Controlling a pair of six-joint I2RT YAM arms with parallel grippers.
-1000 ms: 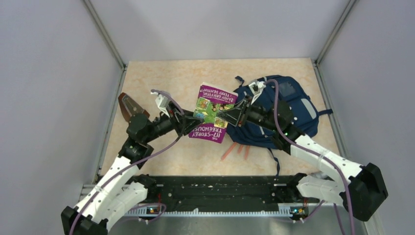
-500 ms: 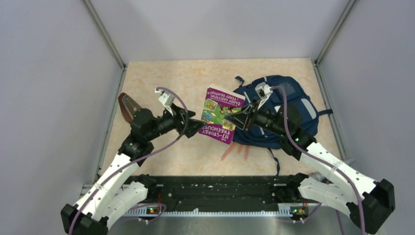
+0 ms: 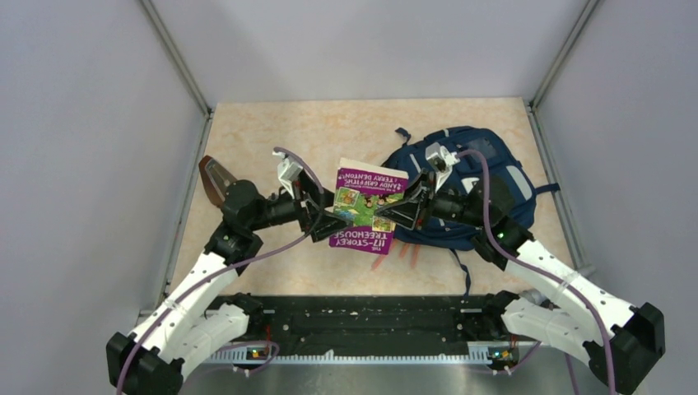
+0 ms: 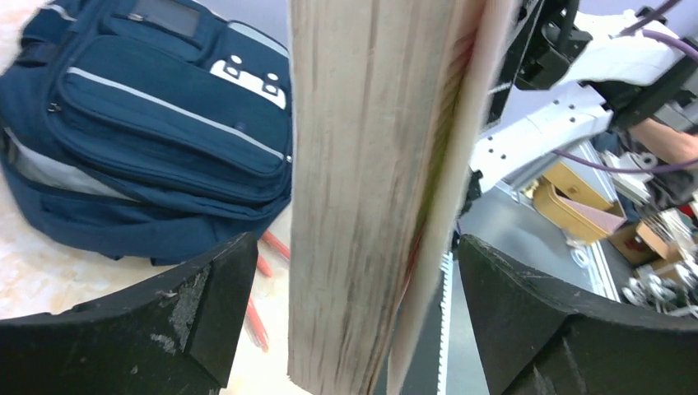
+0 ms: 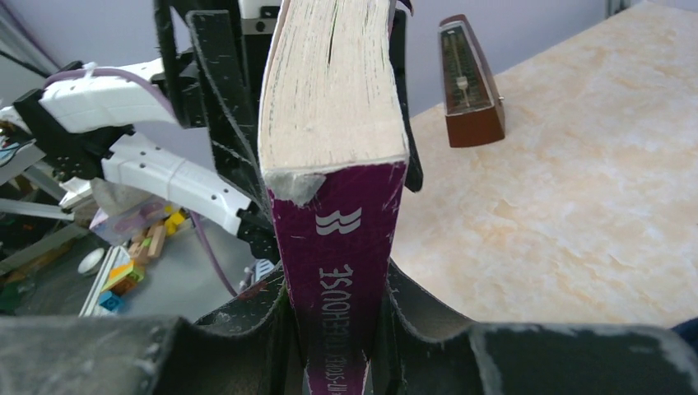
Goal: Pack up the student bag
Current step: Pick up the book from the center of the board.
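Observation:
The navy student bag (image 3: 486,177) lies on the table at the right; it also shows in the left wrist view (image 4: 156,123). A purple paperback book (image 3: 362,206) hangs in the air left of the bag. My right gripper (image 3: 395,210) is shut on the book's spine (image 5: 342,288) and holds it up. My left gripper (image 3: 333,222) is open, its jaws on either side of the book's page edge (image 4: 370,189) with gaps both sides.
A brown metronome (image 3: 216,179) stands at the left of the table, also in the right wrist view (image 5: 469,86). Red pens (image 3: 395,251) lie on the table in front of the bag. Grey walls close in the table on three sides.
The book has shifted toward the front, turned by the right gripper. My left gripper has moved right, so its open jaws now straddle the book's edge.

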